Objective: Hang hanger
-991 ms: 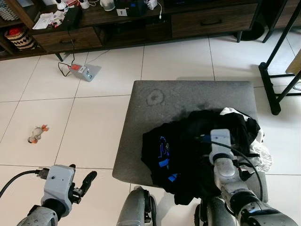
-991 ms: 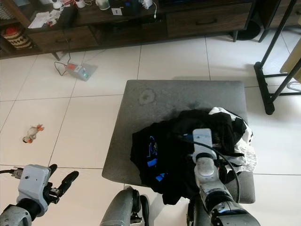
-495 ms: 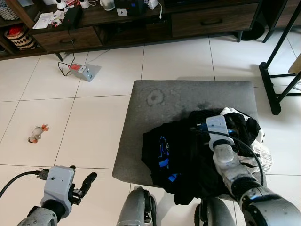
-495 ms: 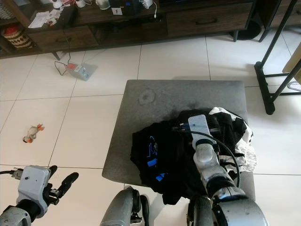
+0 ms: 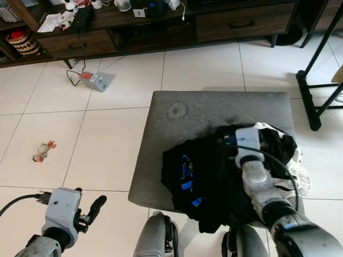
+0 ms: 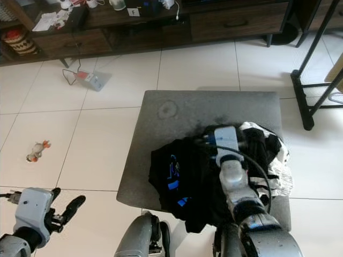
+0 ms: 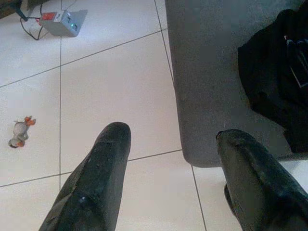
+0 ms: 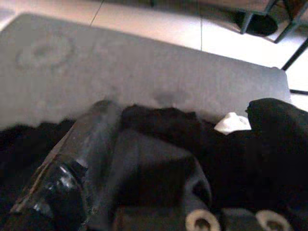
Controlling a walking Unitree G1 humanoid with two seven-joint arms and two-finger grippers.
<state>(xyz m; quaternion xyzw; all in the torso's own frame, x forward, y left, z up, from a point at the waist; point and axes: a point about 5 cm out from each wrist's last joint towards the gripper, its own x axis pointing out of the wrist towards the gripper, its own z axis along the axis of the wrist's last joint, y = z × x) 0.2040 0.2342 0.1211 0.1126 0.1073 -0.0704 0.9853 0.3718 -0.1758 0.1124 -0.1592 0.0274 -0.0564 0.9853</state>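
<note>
A heap of black clothes, with a black-and-white garment at its right side, lies on the near right part of a grey ottoman. My right gripper is raised at the top of the heap, with dark cloth bunched around it in the right wrist view. A small white piece pokes out of the black cloth. I cannot make out a hanger. My left gripper hangs open and holds nothing, high above the floor tiles left of the ottoman.
A black metal rack stands on the floor to the right of the ottoman. A dark wooden cabinet runs along the back. A power strip with its cable and a small toy duck lie on the white tiles at left.
My right arm has reached farther forward over the clothes heap, away from my body. The left arm has barely moved.
</note>
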